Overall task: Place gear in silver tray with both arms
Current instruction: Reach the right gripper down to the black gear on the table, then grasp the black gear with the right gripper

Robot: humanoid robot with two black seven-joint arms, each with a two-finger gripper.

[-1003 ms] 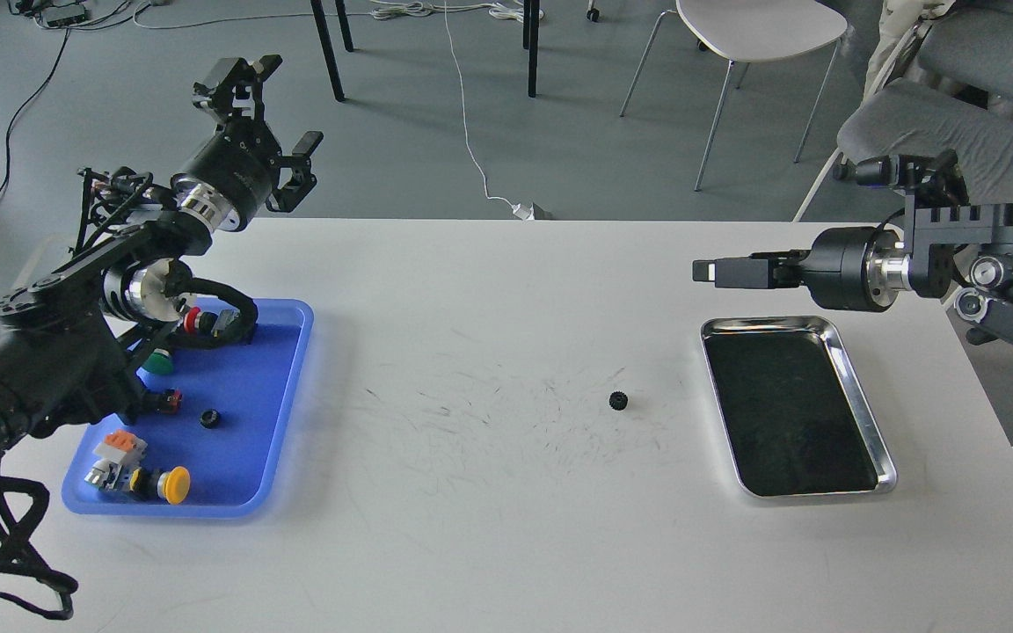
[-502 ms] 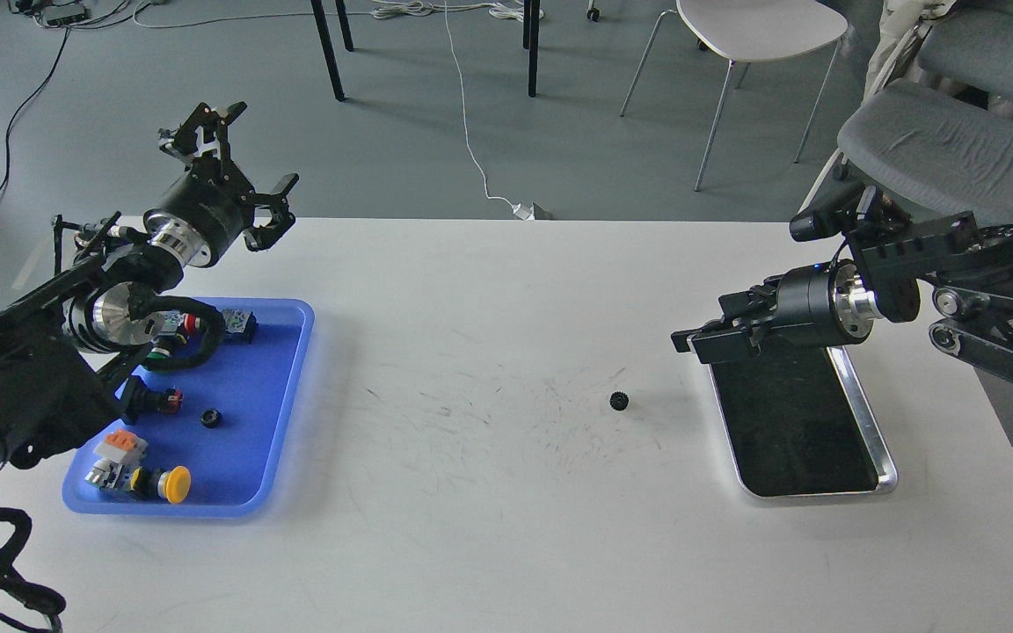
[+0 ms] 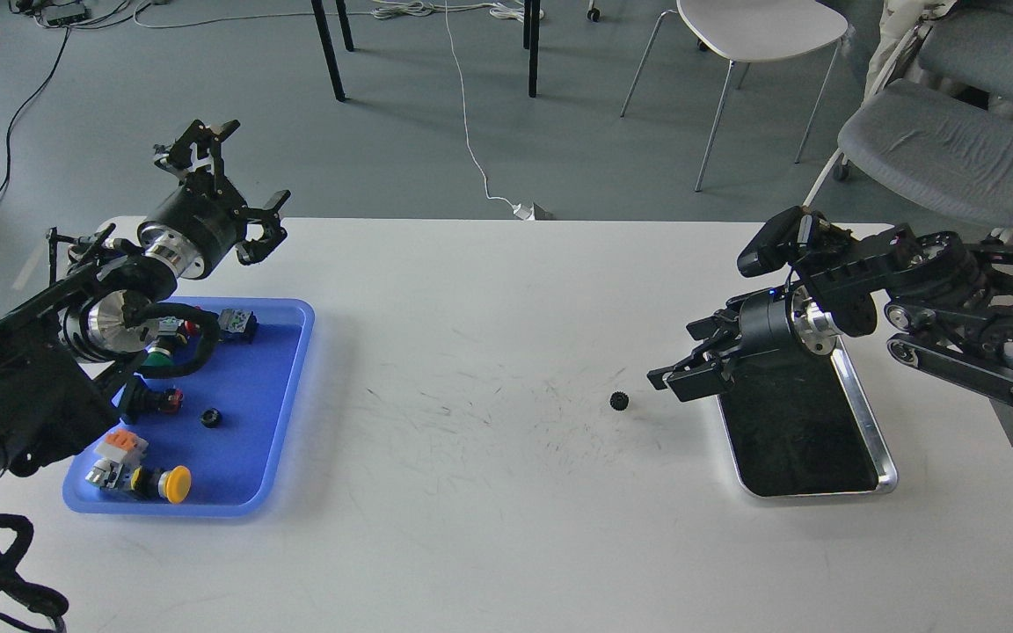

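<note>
The gear point(image 3: 619, 401) is small and black. It lies on the white table, left of the silver tray point(image 3: 869, 424), a shiny metal tray with a dark bottom at the right. My right gripper point(image 3: 676, 381) points down and left. It hangs just right of the gear, above the tray's far-left corner, apart from the gear. Its fingers look dark, and I cannot tell its state. My left gripper point(image 3: 251, 165) is open and empty. It is raised above the table's far-left corner, behind the blue tray.
A blue plastic tray point(image 3: 291, 387) at the left holds push buttons, switches and a small black part point(image 3: 210, 418). My left forearm and its cables hang over its far end. Chairs and table legs stand beyond the table's far edge.
My right arm has swung down and left, from above the silver tray's far end to just right of the gear. My left gripper has drawn back to the left and lowered a little.
</note>
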